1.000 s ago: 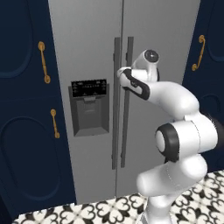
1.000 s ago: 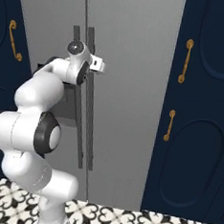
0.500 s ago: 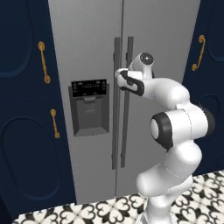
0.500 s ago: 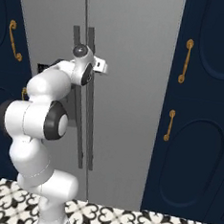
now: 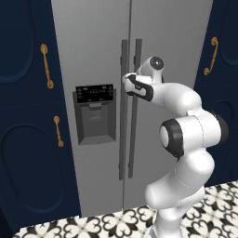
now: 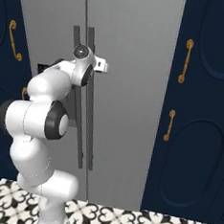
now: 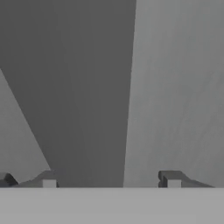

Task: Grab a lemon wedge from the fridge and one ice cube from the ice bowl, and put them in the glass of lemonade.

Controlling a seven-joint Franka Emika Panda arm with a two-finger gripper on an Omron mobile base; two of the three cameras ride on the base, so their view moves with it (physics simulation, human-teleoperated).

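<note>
The grey two-door fridge (image 5: 93,46) stands shut in front of me, also seen from the other side as the fridge (image 6: 130,86). My gripper (image 5: 134,87) is up against its pair of long dark vertical handles (image 5: 124,139), at about the height of the dispenser panel. In the hand view the gripper (image 7: 110,180) is open, and a dark handle (image 7: 87,87) runs between the fingertips (image 7: 173,178), closer to the left one. I cannot see either finger touching it. The lemon wedge is hidden behind the closed doors. The ice bowl and the glass of lemonade are out of view.
Navy cabinets with gold handles (image 5: 45,65) flank the fridge on both sides, as does the navy cabinet (image 6: 200,117). A black dispenser panel (image 5: 95,114) sits on the left door. Patterned black-and-white floor tiles (image 6: 138,222) lie below.
The hand has pushed in closer to the fridge handles, and the elbow has swung nearer the door. The fridge doors stay shut.
</note>
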